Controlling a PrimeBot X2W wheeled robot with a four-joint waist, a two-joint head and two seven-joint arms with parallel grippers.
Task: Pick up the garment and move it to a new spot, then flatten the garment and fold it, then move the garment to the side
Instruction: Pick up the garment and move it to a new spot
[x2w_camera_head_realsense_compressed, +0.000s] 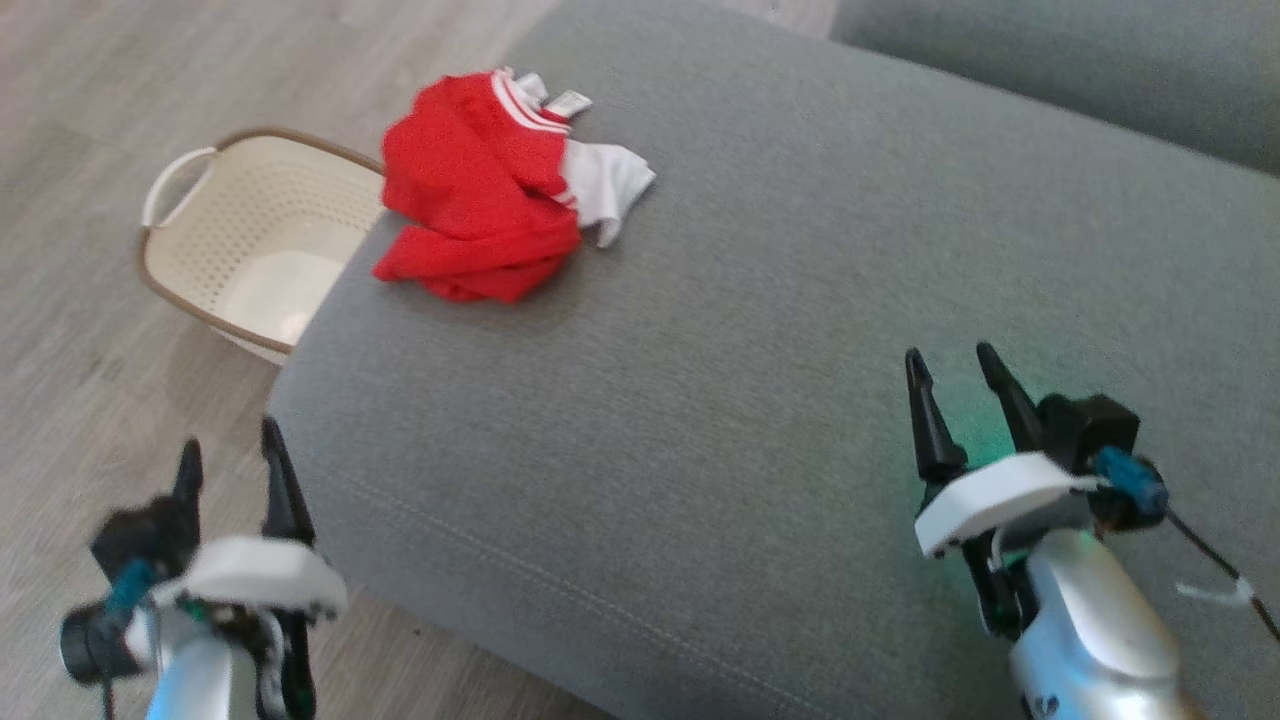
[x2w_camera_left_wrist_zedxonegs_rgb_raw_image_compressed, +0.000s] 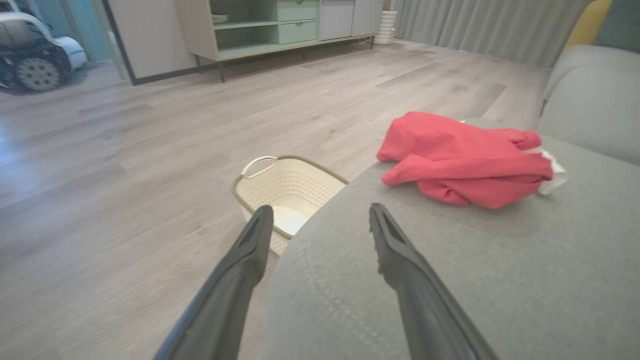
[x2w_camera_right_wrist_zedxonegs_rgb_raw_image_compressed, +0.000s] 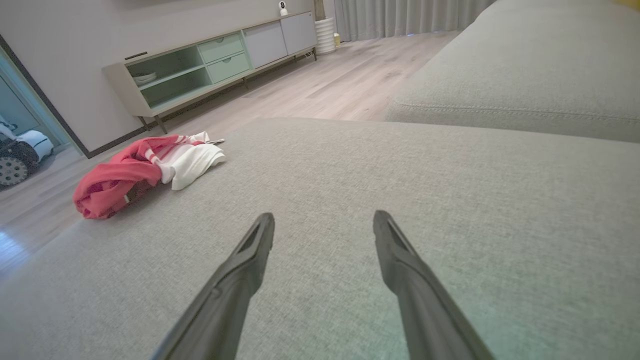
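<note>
We see the crumpled red garment w/ white striped trim and a white part (x2w_camera_head_realsense_compressed: 480, 190) lying in a heap on the broad grey fabric sofa cushion (x2w_camera_head_realsense_compressed: 750, 350). It sits near the cushion's far left corner, right at the edge. Nothing is touching it; both arms are well apart from it.

Just beside that corner, on the pale wood-plank floor (x2w_camera_head_realsense_compressed: 70, 300), stands the cream perforated plastic basket w/ brown rim and loop handle (x2w_camera_head_realsense_compressed: 265, 215). The cushion corner hides part of it. Basket's inside looks bare as far as we can see.

Left gripper (x2w_camera_head_realsense_compressed: 230, 440) is at the lower left of the head view, off the cushion's near left corner and over the floor. Its two dark fingers are spread wide w/ nothing between them. In the left wrist view one finger lines up w/ the basket and the other w/ the cushion, garment ahead and to the right.

Right gripper (x2w_camera_head_realsense_compressed: 950, 355) is at the lower right of the head view, above the cushion. Its fingers are also spread apart and empty. A faint green glow shows on the fabric next to it. In the right wrist view the garment lies far off to the left.

A second grey cushion (x2w_camera_head_realsense_compressed: 1050, 60) runs along the far right. Further back in the room: a low white and pale green sideboard on thin legs (x2w_camera_left_wrist_zedxonegs_rgb_raw_image_compressed: 260, 25) and grey curtains (x2w_camera_left_wrist_zedxonegs_rgb_raw_image_compressed: 475, 25).
</note>
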